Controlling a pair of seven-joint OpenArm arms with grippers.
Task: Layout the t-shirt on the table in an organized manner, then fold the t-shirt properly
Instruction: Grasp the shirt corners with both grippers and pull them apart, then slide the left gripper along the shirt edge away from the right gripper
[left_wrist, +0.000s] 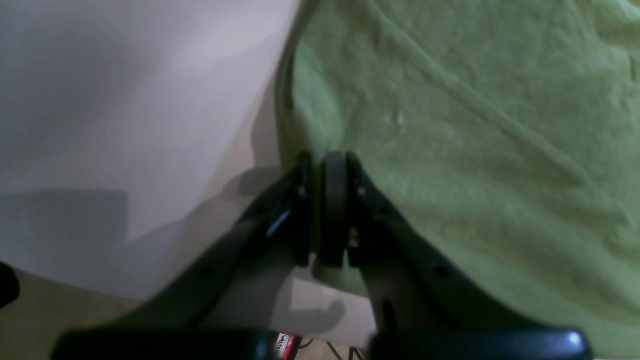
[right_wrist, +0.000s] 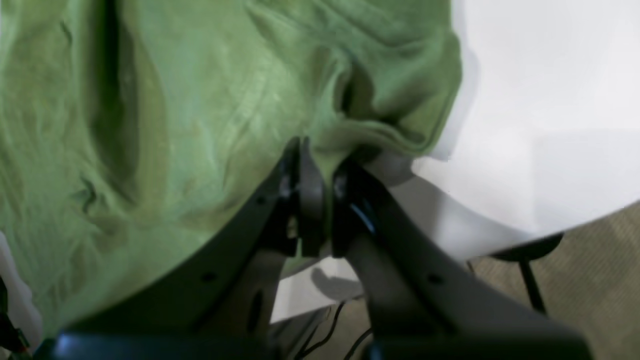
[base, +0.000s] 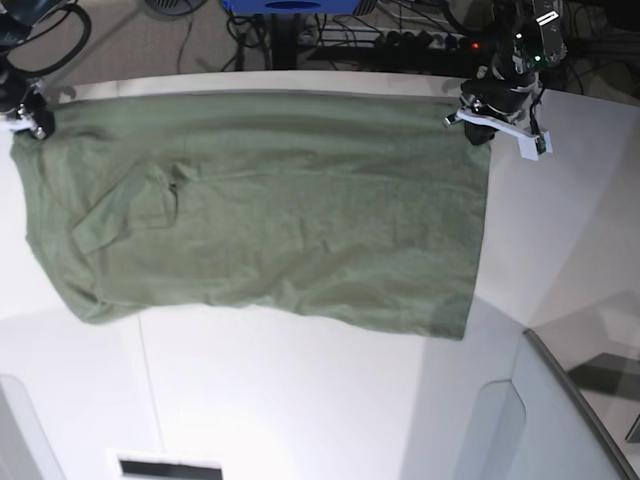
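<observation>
**A:** White table (base: 300, 400) fills the bottom of the base view, bare up close. Past that, the shirt (base: 270, 210) lies spread wide across the middle, mostly flat, one sleeve bunched at centre-left.

**B:** And the arms? Far edge?

**A:** Yep. Right gripper (base: 30, 122) at upper left, left gripper (base: 480, 112) at upper right, each pinched tight on a shirt corner.

**B:** So layout's nearly done, I'd say. Sleeve needs smoothing, and no folds are made yet.
</observation>
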